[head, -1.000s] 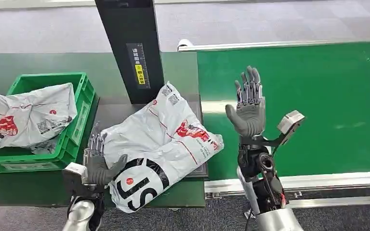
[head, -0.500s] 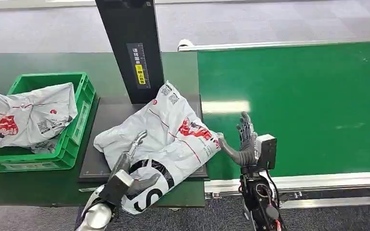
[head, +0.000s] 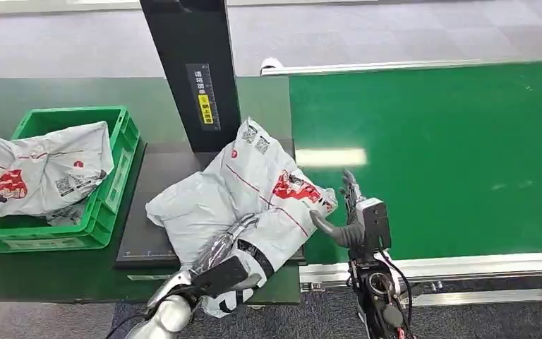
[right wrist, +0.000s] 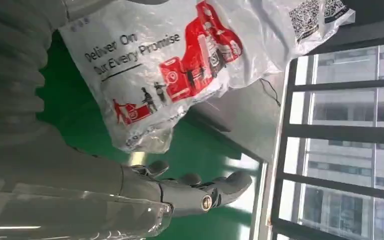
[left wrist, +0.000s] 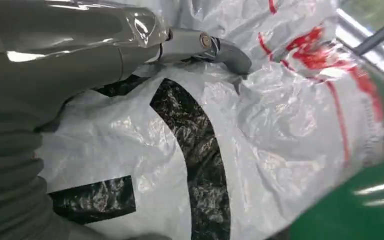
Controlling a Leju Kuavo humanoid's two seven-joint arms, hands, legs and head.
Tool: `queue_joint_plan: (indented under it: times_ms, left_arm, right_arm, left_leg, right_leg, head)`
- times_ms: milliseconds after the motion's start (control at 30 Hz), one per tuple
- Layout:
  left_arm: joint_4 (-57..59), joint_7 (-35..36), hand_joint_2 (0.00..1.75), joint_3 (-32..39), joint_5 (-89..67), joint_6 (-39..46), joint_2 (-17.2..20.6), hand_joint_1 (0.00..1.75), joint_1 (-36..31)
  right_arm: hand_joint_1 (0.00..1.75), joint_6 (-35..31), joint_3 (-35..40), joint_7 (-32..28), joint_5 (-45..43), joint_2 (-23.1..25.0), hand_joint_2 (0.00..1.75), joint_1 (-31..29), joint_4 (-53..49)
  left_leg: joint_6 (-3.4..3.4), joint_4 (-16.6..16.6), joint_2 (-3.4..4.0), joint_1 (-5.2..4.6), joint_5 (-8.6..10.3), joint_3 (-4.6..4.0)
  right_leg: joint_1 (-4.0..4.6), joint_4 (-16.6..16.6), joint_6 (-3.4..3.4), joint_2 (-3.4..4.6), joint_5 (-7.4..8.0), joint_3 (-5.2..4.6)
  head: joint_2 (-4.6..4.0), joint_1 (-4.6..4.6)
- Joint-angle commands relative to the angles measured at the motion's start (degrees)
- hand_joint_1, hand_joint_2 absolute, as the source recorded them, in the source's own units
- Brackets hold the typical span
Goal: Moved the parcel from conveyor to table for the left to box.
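Note:
A white plastic parcel (head: 261, 191) with red print and black lettering lies crumpled on the dark plate (head: 148, 236) of the table, its right edge reaching over the conveyor's rim. My left hand (head: 227, 240) rests on the parcel's near end with its fingers stretched along the top. In the left wrist view the thumb (left wrist: 207, 44) lies flat on the parcel (left wrist: 280, 125). My right hand (head: 346, 212) stands open just right of the parcel, its thumb against it. In the right wrist view its fingers (right wrist: 200, 192) are spread over the belt, below the parcel (right wrist: 170, 65).
A green crate (head: 123, 138) at the left holds another white parcel (head: 42, 169). A black column (head: 190, 70) rises right behind the plate. The green conveyor belt (head: 452, 141) runs off to the right, with a metal rail (head: 466, 265) along its near edge.
My left hand swung from beside the parcel's left onto its near end, nudging the parcel slightly rightward. My right hand dropped from raised over the belt to low beside the parcel's right edge.

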Motion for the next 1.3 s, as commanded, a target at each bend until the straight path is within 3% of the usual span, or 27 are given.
queue_joint_plan:
  times_ms: [33,500,567,600,633,700,933,967,1100,1300]
  left_arm:
    - [10.0,5.7,1.75,2.7,-5.4,1.1,0.1,0.0,0.3]
    - [9.5,6.0,1.75,3.5,-5.0,0.8,-0.1,0.0,0.0]
    - [8.2,5.4,1.75,4.7,-4.3,1.5,-0.4,0.58,0.5]
    - [7.3,4.5,1.75,5.3,-3.3,1.6,-0.5,1.13,0.7]
    - [6.8,4.2,1.75,5.3,-3.0,1.4,-0.4,1.43,0.8]
    - [4.1,1.6,1.75,5.7,-0.5,0.7,-0.2,1.73,1.5]
    - [-2.2,-6.9,1.75,8.4,11.4,-3.3,-0.4,1.75,4.5]
    - [-4.8,-11.5,1.75,11.0,16.6,-2.4,-1.2,1.75,5.2]
    - [-10.2,-13.7,1.75,14.1,30.6,-10.6,-1.8,1.75,6.9]
    - [-10.2,-13.7,1.75,14.0,30.5,-10.6,-1.8,1.75,7.2]
  right_arm:
    - [0.0,-1.2,-5.0,-0.8,0.6,1.0,1.75,3.6,-2.5]
    - [0.0,-1.1,-5.0,-0.7,0.6,1.1,1.75,4.0,-3.4]
    - [0.0,-0.9,-4.5,-1.3,1.0,1.0,1.75,4.6,-5.2]
    - [0.0,-0.8,-4.5,-1.2,1.0,1.1,1.75,4.9,-6.1]
    - [0.0,-0.8,-4.4,-1.2,1.0,1.1,1.75,5.0,-6.5]
    - [0.0,-0.6,-4.4,-1.2,1.1,1.1,1.75,5.1,-7.4]
    - [0.0,-2.1,-3.3,-1.9,3.3,0.7,1.75,5.4,-7.1]
    - [0.0,-2.0,-3.6,-2.1,3.3,0.6,1.75,5.5,-7.3]
    - [0.0,-1.3,-3.1,-3.0,4.1,0.5,1.75,4.0,-5.2]
    - [0.0,-1.3,-3.1,-3.0,4.1,0.6,1.75,3.9,-5.2]
  left_leg:
    - [0.03,-0.1,0.04,-0.04,-0.03,0.35]
    - [-0.01,-0.1,0.15,-0.03,-0.16,1.0]
    - [0.0,-0.2,0.16,-0.04,-0.13,0.97]
    - [-0.01,-0.2,0.15,-0.05,-0.17,1.01]
    - [-0.02,-0.1,0.13,-0.03,-0.21,1.02]
    - [0.0,-0.2,0.21,-0.04,-0.06,0.81]
    - [0.0,-0.2,0.25,-0.03,-0.21,0.98]
    - [0.0,-0.1,0.16,-0.03,-0.24,0.98]
    - [0.01,0.0,0.2,0.0,-0.28,0.77]
    - [-0.01,0.0,0.11,-0.01,-0.27,0.42]
  right_leg:
    - [-0.04,-0.1,-0.01,0.04,-0.04,0.37]
    - [-0.03,-0.1,-0.09,0.13,-0.06,0.97]
    - [-0.04,-0.2,-0.09,0.14,-0.02,0.94]
    - [-0.05,-0.1,-0.08,0.13,-0.07,0.97]
    - [-0.03,0.0,-0.08,0.1,-0.11,1.01]
    - [-0.04,-0.2,-0.1,0.19,0.06,0.77]
    - [-0.02,-0.2,-0.1,0.22,-0.07,0.89]
    - [-0.02,-0.1,-0.08,0.13,-0.13,0.92]
    - [0.01,0.0,-0.06,0.16,-0.16,0.7]
    - [-0.01,0.0,-0.07,0.06,-0.19,0.37]
  head:
    - [0.0,0.0]
    - [0.0,-0.02]
    - [0.0,0.0]
    - [0.0,-0.02]
    - [0.0,0.0]
    - [0.0,0.0]
    - [0.0,-0.02]
    - [0.0,0.0]
    - [0.0,0.0]
    - [0.0,0.0]
